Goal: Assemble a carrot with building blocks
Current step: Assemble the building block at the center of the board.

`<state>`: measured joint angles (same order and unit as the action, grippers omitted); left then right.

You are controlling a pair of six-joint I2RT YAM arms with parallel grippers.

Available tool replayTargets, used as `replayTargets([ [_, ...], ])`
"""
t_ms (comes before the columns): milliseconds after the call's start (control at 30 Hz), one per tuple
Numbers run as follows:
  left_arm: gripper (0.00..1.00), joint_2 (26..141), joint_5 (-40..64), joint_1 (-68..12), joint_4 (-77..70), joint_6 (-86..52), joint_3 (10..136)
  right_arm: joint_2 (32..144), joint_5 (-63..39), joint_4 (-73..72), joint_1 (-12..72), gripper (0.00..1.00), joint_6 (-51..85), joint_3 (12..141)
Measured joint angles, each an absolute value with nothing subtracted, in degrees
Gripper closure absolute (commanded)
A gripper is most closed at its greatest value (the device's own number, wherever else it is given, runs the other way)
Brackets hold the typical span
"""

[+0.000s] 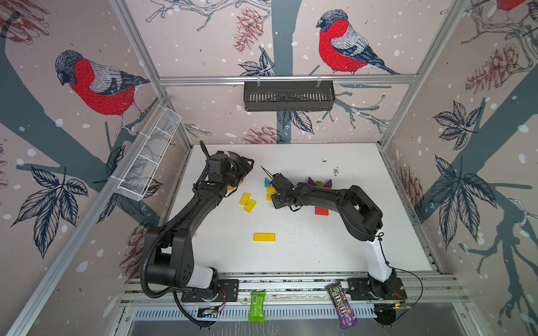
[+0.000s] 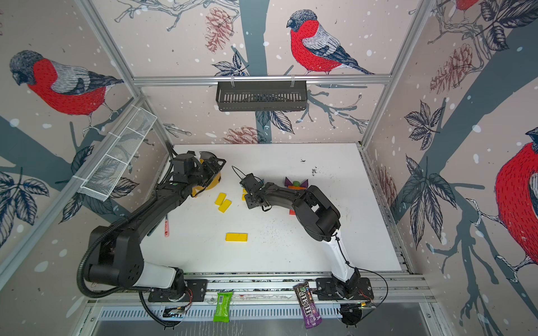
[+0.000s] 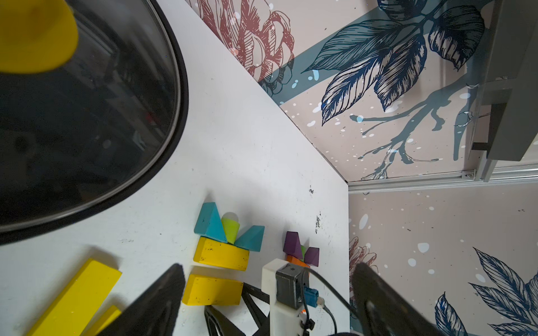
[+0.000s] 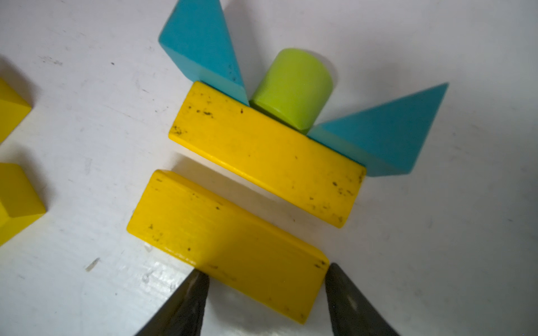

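Note:
In the right wrist view two teal triangles (image 4: 201, 43) and a lime-green block (image 4: 291, 87) rest against a yellow bar (image 4: 267, 151). A second yellow bar (image 4: 227, 241) lies just below it with a narrow gap between them. My right gripper (image 4: 265, 272) is part open at this second bar, one fingertip on each side of its near corner. In both top views the gripper (image 1: 272, 195) hangs over these blocks. My left gripper (image 3: 269, 265) stands wide open and empty beside the pot; a top view shows it (image 1: 244, 168) at the back left. Three loose yellow bars (image 1: 245, 199) (image 1: 250, 205) (image 1: 264, 237) lie mid-table.
A yellow pot (image 2: 214, 181) with a dark lid (image 3: 87, 116) sits under the left arm. A purple, green, orange and red block figure (image 1: 319, 184) lies behind the right arm. A red pen (image 2: 166, 225) lies at left. Candy packets (image 1: 257, 307) (image 1: 341, 304) lie on the front rail.

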<state>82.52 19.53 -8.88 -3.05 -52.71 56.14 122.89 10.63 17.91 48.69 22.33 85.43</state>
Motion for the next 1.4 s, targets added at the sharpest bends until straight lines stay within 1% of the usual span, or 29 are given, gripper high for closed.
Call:
replayTargets([
  [367,0.10,82.5,19.7,-8.9,-3.7,-52.7,56.1,123.2,12.0,18.6,48.3,0.31,20.8,86.5],
  [767,0.10,82.8,20.9,-8.9,-3.9,-53.1,55.9,124.1,12.2,19.1,48.2,0.31,20.6,87.6],
  [1100,0.10,82.9,21.1,-8.9,-3.9,-53.2,55.9,124.2,13.1,20.1,48.2,0.29,19.3,88.2],
  [1400,0.10,83.1,21.4,-8.9,-4.1,-53.6,55.8,120.5,13.8,20.6,47.8,0.28,19.2,83.4],
])
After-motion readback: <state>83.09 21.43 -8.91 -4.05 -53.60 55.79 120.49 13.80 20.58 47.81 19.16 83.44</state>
